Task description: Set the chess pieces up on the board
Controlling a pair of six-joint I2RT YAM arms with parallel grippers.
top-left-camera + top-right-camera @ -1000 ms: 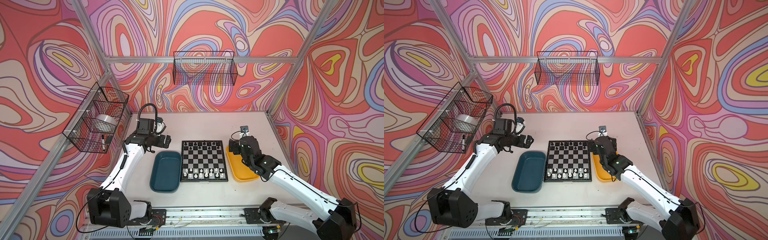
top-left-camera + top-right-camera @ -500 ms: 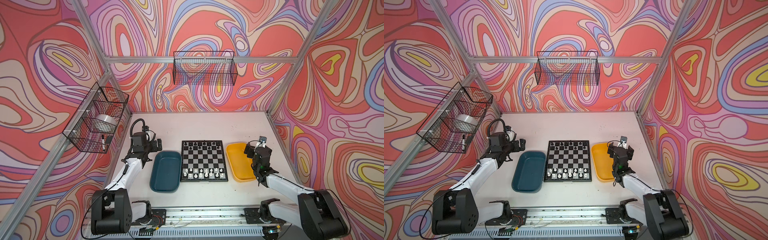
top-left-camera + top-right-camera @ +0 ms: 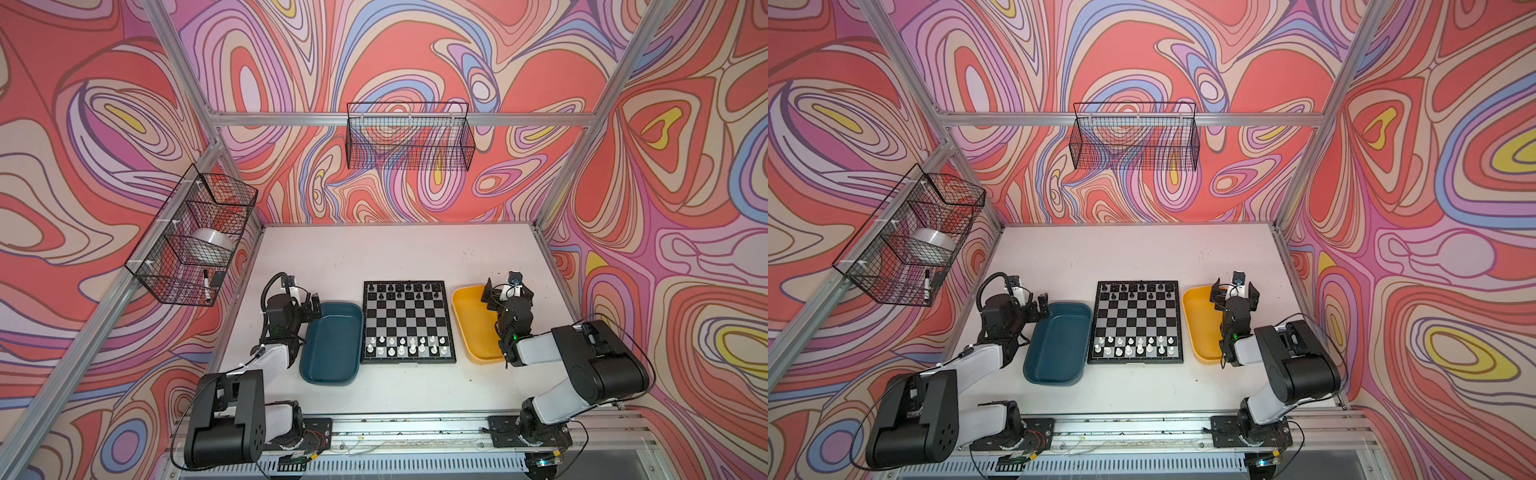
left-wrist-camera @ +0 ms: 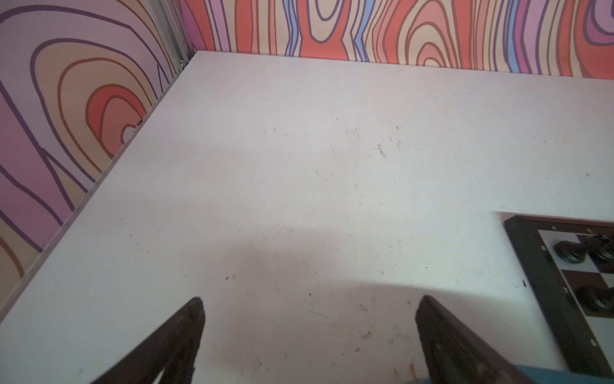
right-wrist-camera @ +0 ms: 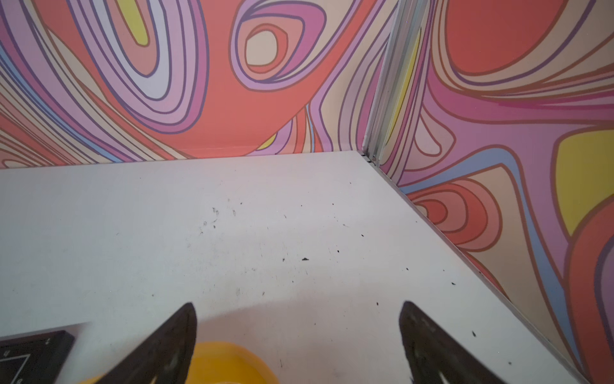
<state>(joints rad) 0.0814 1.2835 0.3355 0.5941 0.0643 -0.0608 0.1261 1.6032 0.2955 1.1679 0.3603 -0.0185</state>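
Square board (image 3: 408, 322), black-framed, with glossy black and silvery-grey chequered squares, lying flat at the middle of the near half of the white, scuffed table (image 3: 395, 249); being square it has no long axis, and its edges run parallel to the table's edges. The black chess pieces (image 3: 405, 291) stand in the two rows at the far edge and the white chess pieces (image 3: 407, 347) in the two rows at the near edge, so the two sets face each other along the near-to-far line; single piece types are too small to tell in both top views, though the left wrist view shows rounded, shiny black bases (image 4: 571, 252) at one board corner. A smooth teal tray (image 3: 332, 345) lies just beside the board's left edge and a smooth yellow tray (image 3: 469, 324) just beside its right edge; both are rounded rectangles whose long axes run near to far, parallel to the board's sides. The left gripper (image 4: 310, 299) hangs over the far left corner of the teal tray, fingers spread wide with nothing between them. The right gripper (image 5: 298, 303) hangs over the far end of the yellow tray, likewise spread wide and holding nothing.
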